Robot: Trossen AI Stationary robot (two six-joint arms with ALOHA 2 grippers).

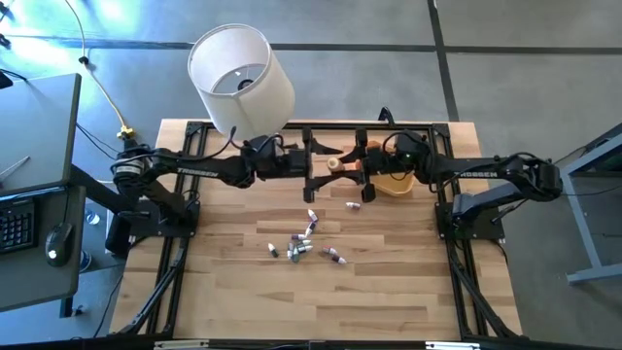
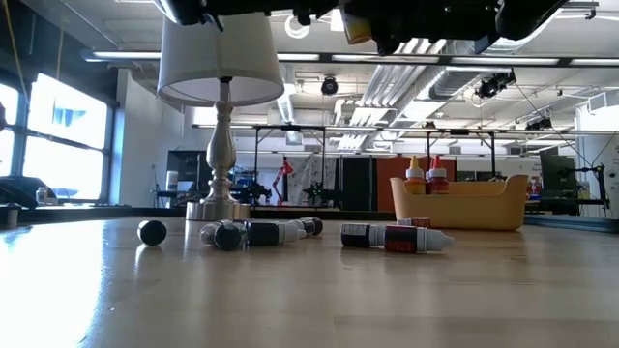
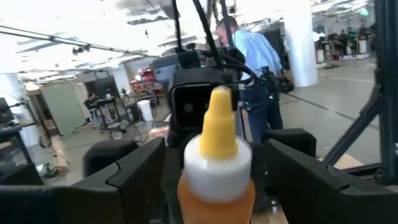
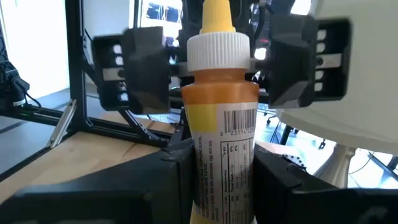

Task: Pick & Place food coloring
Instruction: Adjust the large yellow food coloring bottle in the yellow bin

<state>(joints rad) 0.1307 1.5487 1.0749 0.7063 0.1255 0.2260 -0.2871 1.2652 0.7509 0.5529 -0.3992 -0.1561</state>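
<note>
From above, the two arms meet over the far middle of the table. The left gripper (image 1: 313,167) and the right gripper (image 1: 358,167) face each other, and an orange bottle (image 1: 337,163) with a yellow tip sits between them. Just beside the right gripper is the orange bowl (image 1: 397,185). Nearer the front, a bunch of little bottles (image 1: 303,243) lies scattered on the wooden table (image 1: 389,282). A white lamp (image 1: 240,78) stands at the far edge.

From table height, the little bottles (image 2: 290,232) lie on their sides in a row. Two bottles, one with a yellow cap and one with a red cap (image 2: 427,174), stand up inside the bowl (image 2: 459,203). The lamp (image 2: 221,116) stands to the left of them. The orange bottle (image 2: 356,24) is high up, well above the table, among the dark arms.

In the left wrist view, the orange bottle (image 3: 217,155) stands right in the middle, with the left arm's fingers (image 3: 134,171) spread wide on both sides of it, not touching. A person in a blue shirt (image 3: 255,56) stands in the room behind.

In the right wrist view, the right arm's fingers (image 4: 180,168) squeeze the orange bottle (image 4: 221,124) low down (it stands straight up). The other gripper's pads (image 4: 146,71) wait on each side of its white cap, apart from it.
</note>
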